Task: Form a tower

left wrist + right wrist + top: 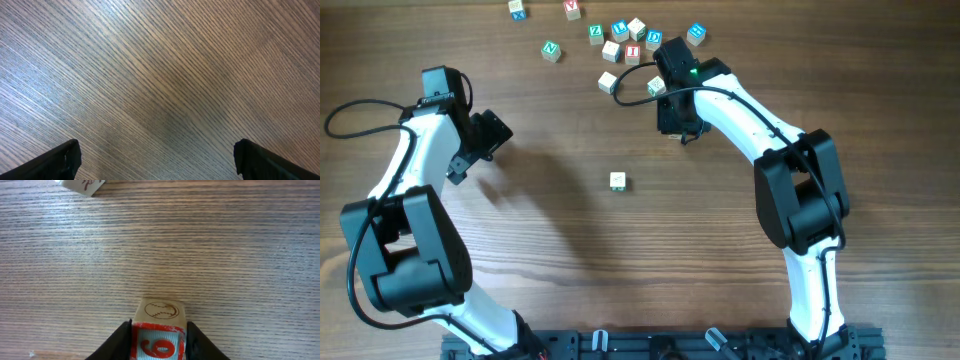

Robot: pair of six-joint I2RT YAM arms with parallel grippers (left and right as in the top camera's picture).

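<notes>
Presently: pick step, with the right gripper point(159, 332) on a numbered cube point(159, 311) and the tower point(617, 181) waiting mid-table.
Item held: pale cube with a red numeral on a light blue face and a ball engraved on the adjoining face, both fingers pressed to its sides; whether it is off the table point(570, 260) cannot be told. Left gripper point(157, 157): spread wide, holding nothing, over bare wood on the left. Tower: one cube wide, alone at centre, well apart from the loose cubes point(620, 40) along the far edge; its height cannot be read from above. Next, by my judgement: lift clear, carry to centre, square the cube over the column top, lower gently, release.
</notes>
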